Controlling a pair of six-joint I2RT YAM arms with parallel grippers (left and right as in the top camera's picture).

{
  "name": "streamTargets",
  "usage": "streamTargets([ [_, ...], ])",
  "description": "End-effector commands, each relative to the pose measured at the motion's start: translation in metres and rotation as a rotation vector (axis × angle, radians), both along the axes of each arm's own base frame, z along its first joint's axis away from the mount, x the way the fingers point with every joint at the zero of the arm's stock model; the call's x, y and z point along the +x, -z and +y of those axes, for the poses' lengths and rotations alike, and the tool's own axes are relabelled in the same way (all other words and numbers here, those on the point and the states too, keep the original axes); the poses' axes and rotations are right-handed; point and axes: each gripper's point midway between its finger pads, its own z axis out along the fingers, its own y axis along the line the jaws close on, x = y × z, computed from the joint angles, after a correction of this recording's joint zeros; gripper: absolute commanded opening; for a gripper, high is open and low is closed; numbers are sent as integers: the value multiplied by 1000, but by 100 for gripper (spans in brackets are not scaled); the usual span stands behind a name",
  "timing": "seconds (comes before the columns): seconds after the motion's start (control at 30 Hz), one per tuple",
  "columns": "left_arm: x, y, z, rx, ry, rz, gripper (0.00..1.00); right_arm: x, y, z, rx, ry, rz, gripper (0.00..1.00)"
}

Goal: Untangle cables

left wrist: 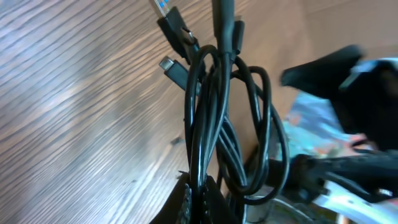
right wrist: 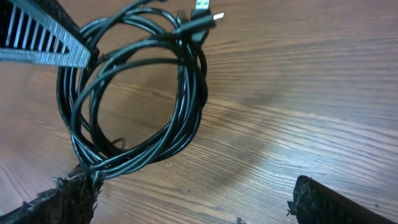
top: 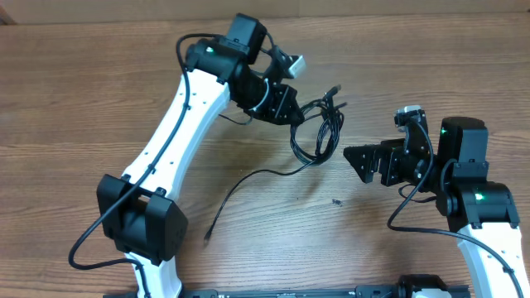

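left gripper (top: 290, 110) is pinched shut on the cables (top: 319, 132); the looped bundle hangs off it near the middle of the table (top: 83, 83); 1 loose end trails down-left over the wood; right gripper (top: 358, 163) sits just beside the loops, jaws spread wide

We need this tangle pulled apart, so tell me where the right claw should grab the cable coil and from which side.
Probably the cable coil's lower arc, where the strands run bundled side by side, opposite the left claw shut on its upper end. Come from the right, where the open right claw faces that arc, jaws straddling the bundle.
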Motion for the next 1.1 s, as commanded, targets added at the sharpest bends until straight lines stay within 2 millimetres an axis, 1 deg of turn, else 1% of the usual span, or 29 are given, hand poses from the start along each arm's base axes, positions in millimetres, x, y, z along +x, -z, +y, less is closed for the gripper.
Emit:
streamTargets([
  [0.0, -3, -40, -12, -216, 66, -3, 4, 3, -15, 4, 19, -27, -45, 99],
  [0.07, -1, -49, -13, -276, 78, -5, 4, 3, -15, 4, 19, -26, -48, 99],
  [0.17, -2, -58, -16, -331, 98, -12, 4, 4, -16, 4, 20, -27, -53, 97],
  [0.23, -2, -58, -18, -332, 102, -19, 4, 4, -19, 7, 34, -40, -64, 96],
  [0.3, -3, -59, -21, -335, 110, -25, 4, 4, -23, 10, 49, -54, -77, 93],
  [0.57, -9, -60, -34, -340, 147, -52, 4, 8, -26, 10, 55, -44, -93, 86],
  [0.6, -10, -60, -35, -341, 152, -53, 4, 10, -27, 8, 56, -26, -89, 83],
  [0.7, -14, -60, -39, -343, 165, -50, 4, 15, -26, 2, 42, 21, -87, 76],
  [0.77, -17, -61, -42, -349, 173, -47, 4, 18, -24, -1, 29, 38, -86, 75],
  [0.93, -26, -74, -50, -423, 219, -36, 4, 22, -17, -3, 19, 50, -67, 70],
  [1.07, -29, -75, -55, -427, 221, -20, 4, 26, -13, -3, 27, 59, -48, 67],
])
